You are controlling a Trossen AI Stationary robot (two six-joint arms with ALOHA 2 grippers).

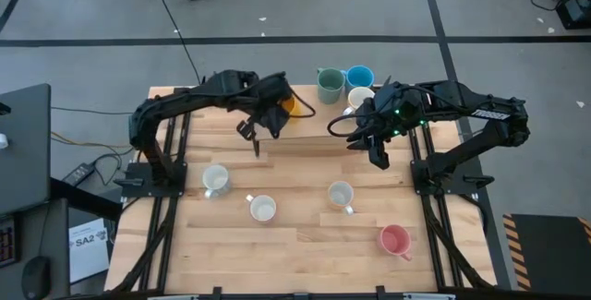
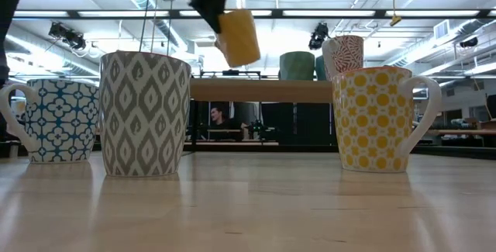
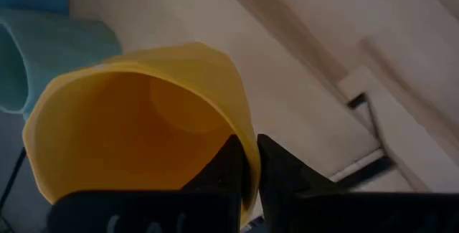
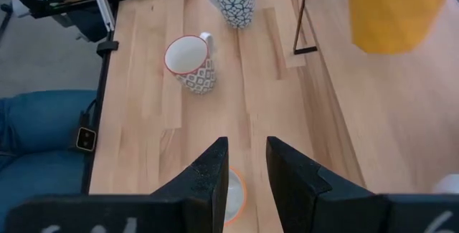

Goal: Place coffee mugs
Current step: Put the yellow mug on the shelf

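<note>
While my left gripper is pinched tight on the rim of the orange mug, I hold that mug clear of the table, up near twelve o'clock on the board's far edge and a little toward eleven. From my left wrist, one finger sits inside the lip and the other outside, so the wall is all I have.

To set it down well, I judge I should lower it here onto the raised shelf, beside the green mug. Mugs already stand on the table below: the blue-patterned mug near eight, the grey-patterned mug near seven, the yellow-patterned mug near three, and the pink mug farther out toward four. I would level the mug first, since it hangs tilted, lower until the base meets the wood, then let go.

My right gripper waits near two o'clock, fingers partly apart and holding nothing. The green mug, bright blue mug and a white mug remain at one o'clock.
</note>
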